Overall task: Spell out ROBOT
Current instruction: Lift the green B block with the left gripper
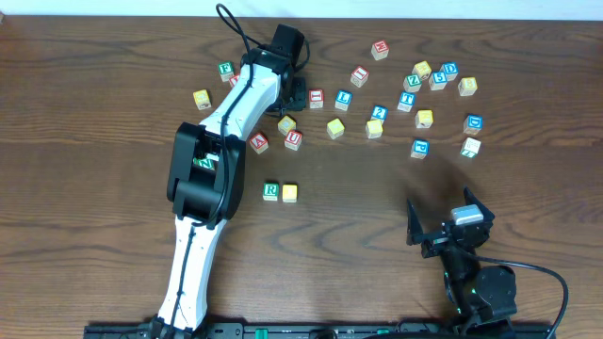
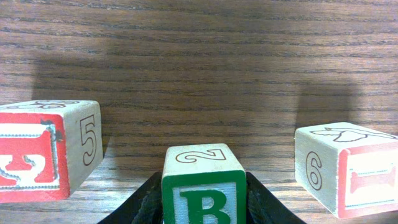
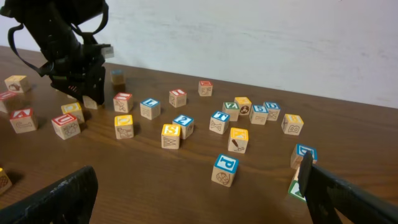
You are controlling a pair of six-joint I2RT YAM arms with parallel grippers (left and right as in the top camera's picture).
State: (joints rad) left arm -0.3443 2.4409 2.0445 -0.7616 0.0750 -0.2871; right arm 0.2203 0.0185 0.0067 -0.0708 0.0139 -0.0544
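Note:
My left gripper [image 2: 204,208] is part open around the green-faced B cube [image 2: 203,180], which has a 2 on its top. In the overhead view this gripper [image 1: 290,92] is at the back of the table among the loose cubes, and it hides the B cube. The green R cube [image 1: 271,191] sits mid-table with a yellow-faced cube [image 1: 289,192] touching its right side. A blue cube that looks like the T [image 1: 407,99] [image 3: 219,121] stands in the right cluster. My right gripper [image 1: 443,223] [image 3: 196,186] is open and empty near the front right.
A red-faced cube marked 5 [image 2: 46,149] and a red-faced cube marked 6 [image 2: 348,171] flank the B cube. Several yellow, blue, red and green cubes lie scattered across the back. A blue P cube [image 3: 225,169] lies just ahead of the right gripper.

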